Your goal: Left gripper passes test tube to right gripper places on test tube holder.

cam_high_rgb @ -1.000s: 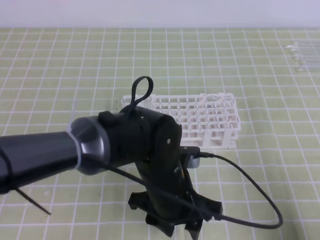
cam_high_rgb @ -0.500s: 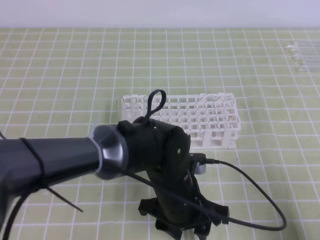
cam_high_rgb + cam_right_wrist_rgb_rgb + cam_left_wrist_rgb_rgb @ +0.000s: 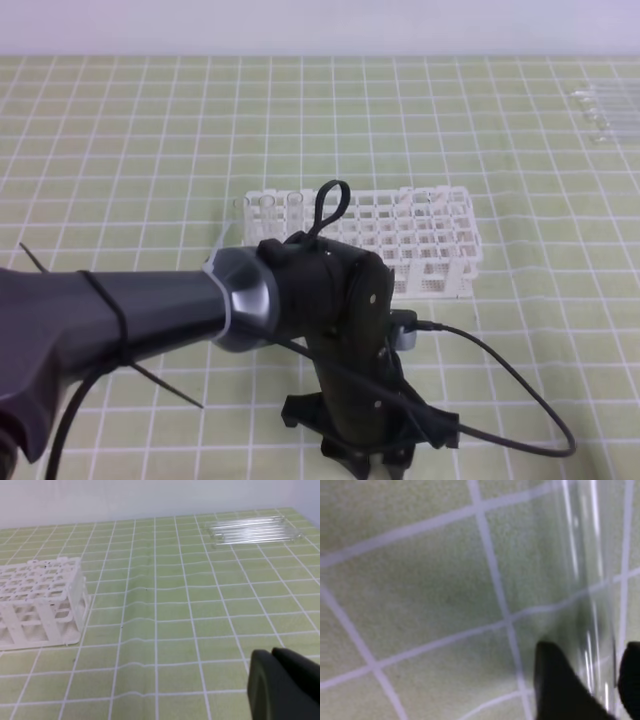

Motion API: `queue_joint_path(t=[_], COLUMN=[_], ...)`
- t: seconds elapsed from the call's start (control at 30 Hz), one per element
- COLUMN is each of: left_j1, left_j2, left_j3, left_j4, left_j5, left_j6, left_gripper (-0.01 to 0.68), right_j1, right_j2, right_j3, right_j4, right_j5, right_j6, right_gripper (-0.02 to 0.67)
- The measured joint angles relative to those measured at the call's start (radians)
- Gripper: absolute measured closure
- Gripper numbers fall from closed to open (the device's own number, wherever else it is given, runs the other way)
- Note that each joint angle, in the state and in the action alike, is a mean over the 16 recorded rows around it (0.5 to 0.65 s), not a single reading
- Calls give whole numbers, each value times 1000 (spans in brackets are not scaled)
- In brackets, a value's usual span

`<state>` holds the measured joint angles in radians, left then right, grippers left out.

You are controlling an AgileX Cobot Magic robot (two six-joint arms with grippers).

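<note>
Test tube (image 3: 592,630): lies between left gripper (image 3: 587,680) fingers, grip unconfirmed; pickup step in hand, handover to right gripper (image 3: 285,680), aperture unseen, judged next.

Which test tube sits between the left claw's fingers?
The test tube seen close up in the left wrist view, between the left claw fingers; the spare tubes lie far off.

White test tube holder (image 3: 420,240), seemingly green-checked mat (image 3: 120,150).

No legible text, label, brand, number or sign anywhere (all three views checked); only unmarked surfaces and plain grid lines.
</note>
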<state>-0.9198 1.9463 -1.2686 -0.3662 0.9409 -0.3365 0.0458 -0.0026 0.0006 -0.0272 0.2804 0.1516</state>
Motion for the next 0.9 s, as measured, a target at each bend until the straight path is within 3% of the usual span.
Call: queue_joint_path(t=[0.43,0.9], left_j1=[0,-27], left_j2=[-29,-203], left_j3=[-7,5], left_j4=[45,222], left_j5=[49,29], left_j6=[33,100], left_gripper=[668,671], right_j1=[0,0], right_j2=[0,0], right_j3=[0,0], right_j4=[0,0], right_j5=[0,0], right_j6=[0,0], right_gripper=[651,651])
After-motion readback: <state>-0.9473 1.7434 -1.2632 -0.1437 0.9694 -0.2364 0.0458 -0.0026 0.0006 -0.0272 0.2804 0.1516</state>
